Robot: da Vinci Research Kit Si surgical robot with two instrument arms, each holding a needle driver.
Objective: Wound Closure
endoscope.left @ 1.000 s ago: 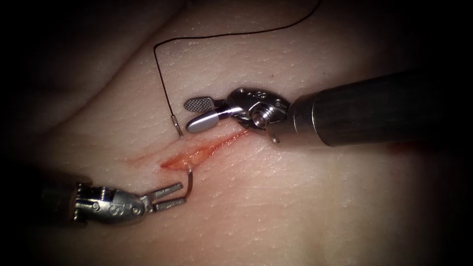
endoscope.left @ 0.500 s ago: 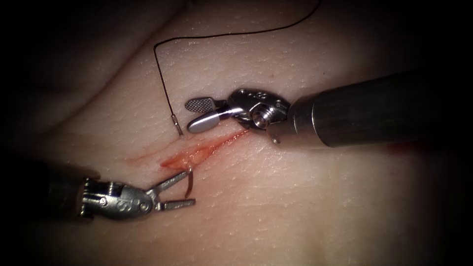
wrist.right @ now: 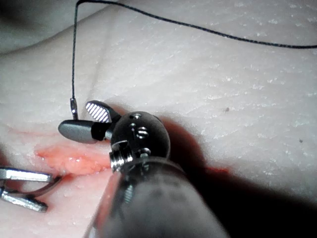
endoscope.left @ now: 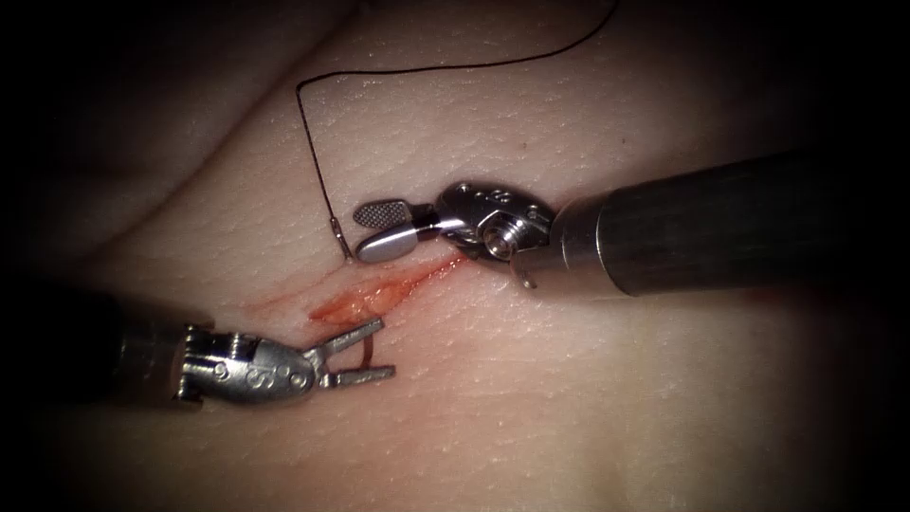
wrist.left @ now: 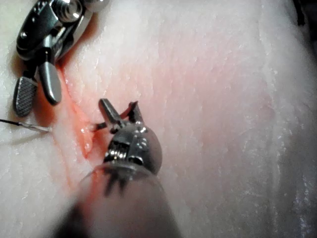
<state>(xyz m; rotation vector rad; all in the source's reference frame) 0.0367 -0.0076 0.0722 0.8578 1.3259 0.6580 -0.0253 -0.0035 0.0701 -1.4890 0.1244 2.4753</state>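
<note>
The curved needle sits in the tissue (endoscope.left: 588, 379), across the cut (endoscope.left: 379, 296). Its tail end (endoscope.left: 339, 237) sticks out on the cut's upper left side, with black thread (endoscope.left: 308, 142) running up from it. The tip part (endoscope.left: 364, 349) arcs out on the lower right side. My left tool (endoscope.left: 375, 349) is open, its jaws straddling that arc and holding nothing; the left wrist view shows the left tool (wrist.left: 120, 112) open too. My right tool (endoscope.left: 364, 231) hovers open and holds nothing just right of the tail end (wrist.right: 74, 106), as does the right tool (wrist.right: 81, 121) in its own wrist view.
Red fluid (endoscope.left: 332, 308) lines the cut. The thread loops away over the tissue toward the far right (endoscope.left: 531, 59). The right shaft (endoscope.left: 720, 223) lies across the tissue on the right.
My left tool has moved right and up, so its open jaws now straddle the needle's emerged arc. The right tool has shifted slightly down; the needle has stayed in the tissue.
</note>
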